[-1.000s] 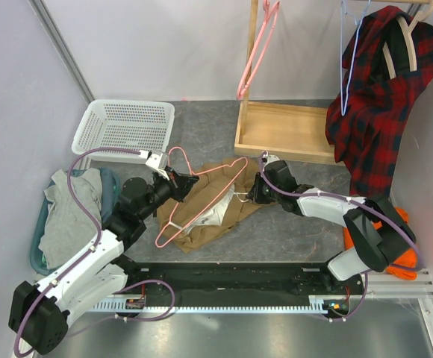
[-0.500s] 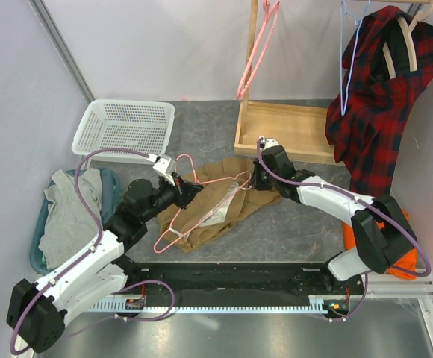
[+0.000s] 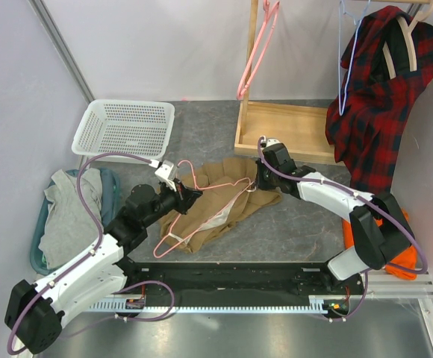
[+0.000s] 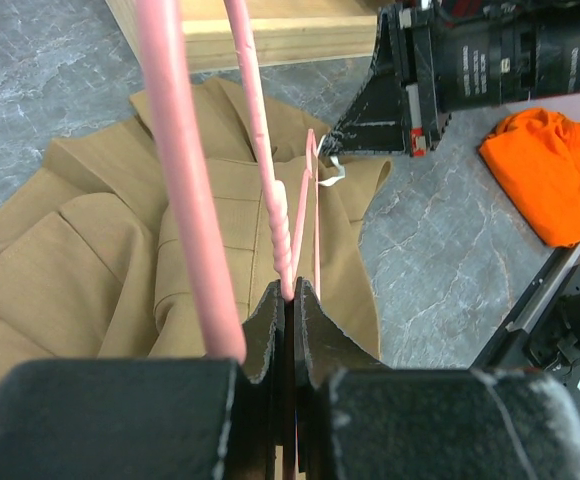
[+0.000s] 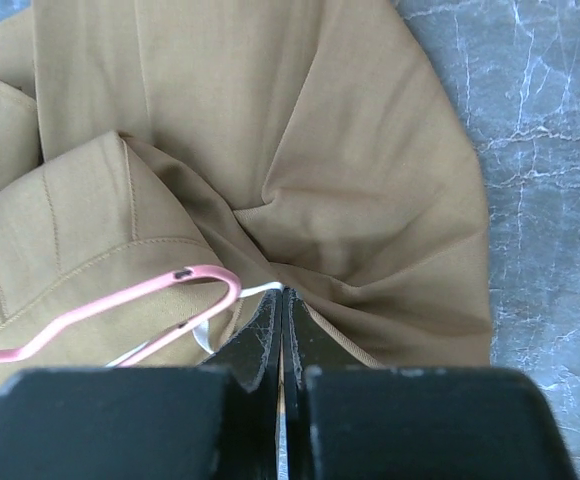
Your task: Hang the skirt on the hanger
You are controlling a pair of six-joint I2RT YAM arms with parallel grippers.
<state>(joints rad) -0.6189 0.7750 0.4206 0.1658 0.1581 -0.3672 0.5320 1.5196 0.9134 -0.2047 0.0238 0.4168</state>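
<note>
L gripper (image 4: 288, 295) clamped on pink hanger (image 4: 175, 150) wire. R gripper (image 5: 280, 300) pinching skirt's white loop; hanger tip just left of R gripper, over skirt.

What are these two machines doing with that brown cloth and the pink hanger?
Two robot arms are working to get a tan skirt onto a pink hanger. The left tool is shut on the hanger's thin frame, holding it over the skirt, which lies bunched on the grey table. The right tool pinches the skirt's white loop at the hanger's end. The skirt isn't on it yet.
</note>
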